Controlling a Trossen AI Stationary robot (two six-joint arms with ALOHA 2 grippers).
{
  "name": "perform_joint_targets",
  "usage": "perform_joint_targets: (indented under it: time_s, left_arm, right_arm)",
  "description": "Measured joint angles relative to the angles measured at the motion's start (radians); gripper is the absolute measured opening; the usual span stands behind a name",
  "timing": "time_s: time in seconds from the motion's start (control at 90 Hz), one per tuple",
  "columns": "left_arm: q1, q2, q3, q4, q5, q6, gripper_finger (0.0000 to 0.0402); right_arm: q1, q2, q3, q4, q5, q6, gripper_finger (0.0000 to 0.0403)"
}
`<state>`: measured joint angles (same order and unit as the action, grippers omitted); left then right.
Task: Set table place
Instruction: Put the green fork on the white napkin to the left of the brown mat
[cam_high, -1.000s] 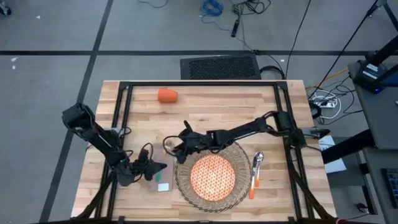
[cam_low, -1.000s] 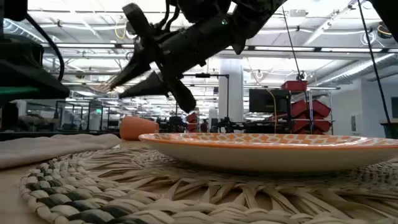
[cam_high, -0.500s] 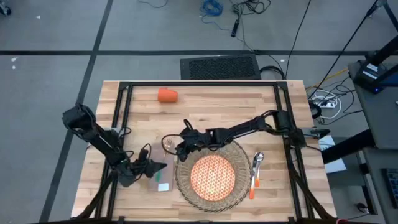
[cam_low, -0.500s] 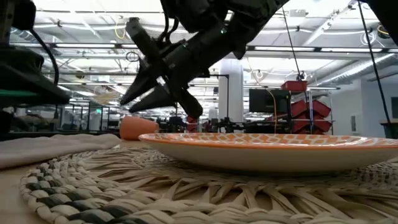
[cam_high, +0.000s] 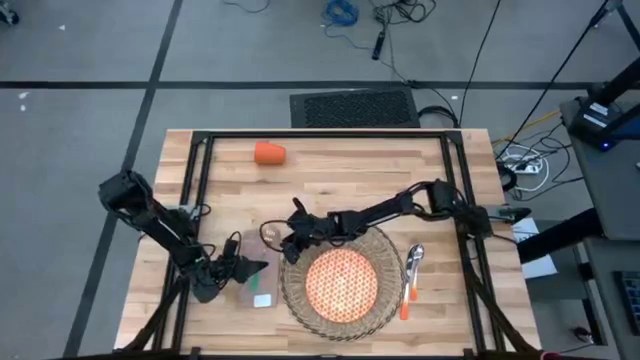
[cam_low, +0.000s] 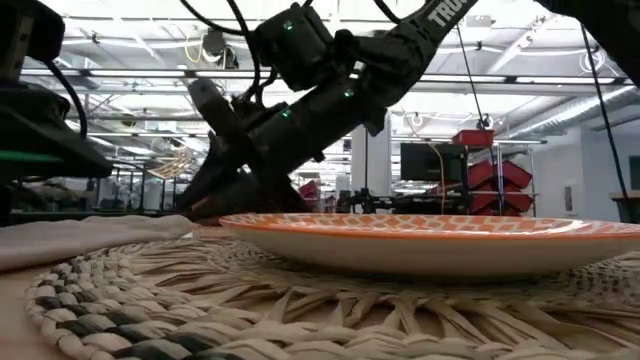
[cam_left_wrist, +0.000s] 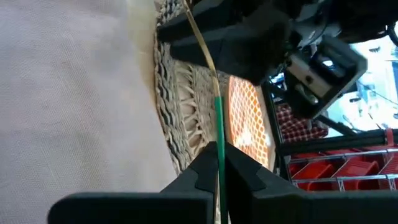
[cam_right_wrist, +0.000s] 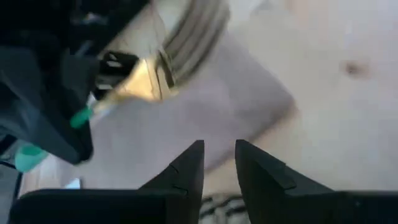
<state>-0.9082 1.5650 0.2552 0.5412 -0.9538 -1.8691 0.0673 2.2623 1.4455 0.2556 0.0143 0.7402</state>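
I judge I am at the cutlery step: my left gripper (cam_high: 243, 270) is clamped on the thin green-handled gold fork (cam_left_wrist: 218, 118), over the beige cloth napkin (cam_high: 258, 284) left of the round woven wicker placemat (cam_high: 375, 262). The right gripper (cam_high: 276, 237), fingers slightly parted and holding nothing, hovers by the napkin's far corner. Next I must lay the fork flat on the napkin. The small orange cup (cam_high: 268, 153) lies far off on the light-wood butcher-block table (cam_high: 330, 175); a workshop sits behind.
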Motion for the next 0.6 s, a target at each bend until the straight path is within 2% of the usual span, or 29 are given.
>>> perform_joint_targets:
  time_s: [0.256,0.6]
  left_arm:
    - [0.016,0.003,0.044,-0.092,0.032,-0.001,0.0006]
    - [0.018,-0.012,0.077,-0.151,0.074,-0.019,0.0007]
  right_arm:
    - [-0.009,0.000,0.012,0.002,-0.047,-0.021,0.0079]
    - [-0.009,-0.001,0.089,-0.164,-0.103,-0.074,0.0079]
